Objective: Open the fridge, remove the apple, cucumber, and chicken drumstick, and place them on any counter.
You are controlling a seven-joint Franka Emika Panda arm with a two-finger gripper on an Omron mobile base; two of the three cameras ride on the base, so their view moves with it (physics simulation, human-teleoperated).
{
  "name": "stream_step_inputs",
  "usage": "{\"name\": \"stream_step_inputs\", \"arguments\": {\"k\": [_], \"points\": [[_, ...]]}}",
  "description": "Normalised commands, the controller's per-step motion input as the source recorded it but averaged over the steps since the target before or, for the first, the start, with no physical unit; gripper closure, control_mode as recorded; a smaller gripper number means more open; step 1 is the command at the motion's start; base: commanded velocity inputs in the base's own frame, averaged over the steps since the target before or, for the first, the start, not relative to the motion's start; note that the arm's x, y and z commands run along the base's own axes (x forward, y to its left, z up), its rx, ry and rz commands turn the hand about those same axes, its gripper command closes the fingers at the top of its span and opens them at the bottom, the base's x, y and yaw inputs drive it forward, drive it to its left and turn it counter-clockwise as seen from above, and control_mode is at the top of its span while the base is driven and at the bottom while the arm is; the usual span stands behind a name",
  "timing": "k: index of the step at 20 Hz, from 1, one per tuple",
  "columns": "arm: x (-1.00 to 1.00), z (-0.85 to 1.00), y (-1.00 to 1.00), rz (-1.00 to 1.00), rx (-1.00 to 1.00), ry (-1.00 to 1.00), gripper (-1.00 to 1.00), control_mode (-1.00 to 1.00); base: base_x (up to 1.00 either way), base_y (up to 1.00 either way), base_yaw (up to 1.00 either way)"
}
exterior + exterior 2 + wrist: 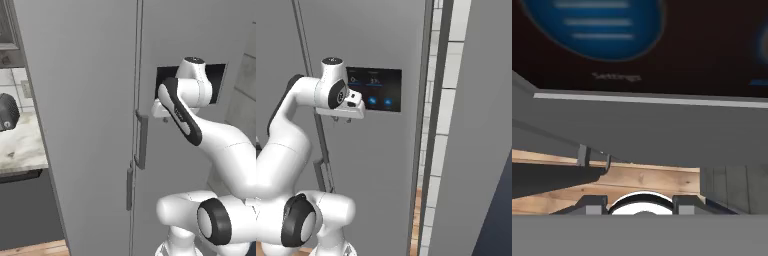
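Observation:
The fridge [90, 100] stands with both light-grey doors shut, so the apple, cucumber and chicken drumstick are hidden. My gripper [342, 120] hangs right in front of the right door, at the lower left corner of the black panel [381, 90]. Its tips point down and stand apart with nothing between them. The right door's bar handle [142, 142] runs just below and to the left of the hand. In the hand view the gripper [640, 202] looks down the door, with that handle [557, 176] and its bracket at the left. A strip of counter [20, 147] shows at far left.
A dark rounded appliance [7, 112] sits on the counter left of the fridge. The left door's handle [129, 187] hangs lower, by the seam. A white tiled wall [446, 125] and a grey panel [481, 125] flank the fridge on the right. Wooden floor [647, 177] lies below.

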Motion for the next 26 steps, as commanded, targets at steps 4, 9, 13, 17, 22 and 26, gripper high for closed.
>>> {"name": "stream_step_inputs", "arguments": {"k": [4, 9, 13, 17, 22, 26], "points": [[0.0, 0.0, 0.0, 0.0, 0.0, 0.0, -1.0, 1.0, -0.04, 0.13, 0.0], [0.0, 0.0, 0.0, 0.0, 0.0, 0.0, -1.0, 1.0, -0.69, 0.65, 0.02], [0.0, 0.0, 0.0, 0.0, 0.0, 0.0, -1.0, 1.0, -0.78, 0.38, 0.03], [0.0, 0.0, 0.0, 0.0, 0.0, 0.0, -1.0, 1.0, -0.62, 0.08, 0.0], [0.0, 0.0, 0.0, 0.0, 0.0, 0.0, -1.0, 1.0, -0.06, 0.0, 0.0], [0.0, 0.0, 0.0, 0.0, 0.0, 0.0, -1.0, 1.0, 0.0, 0.0, 0.0]]}}
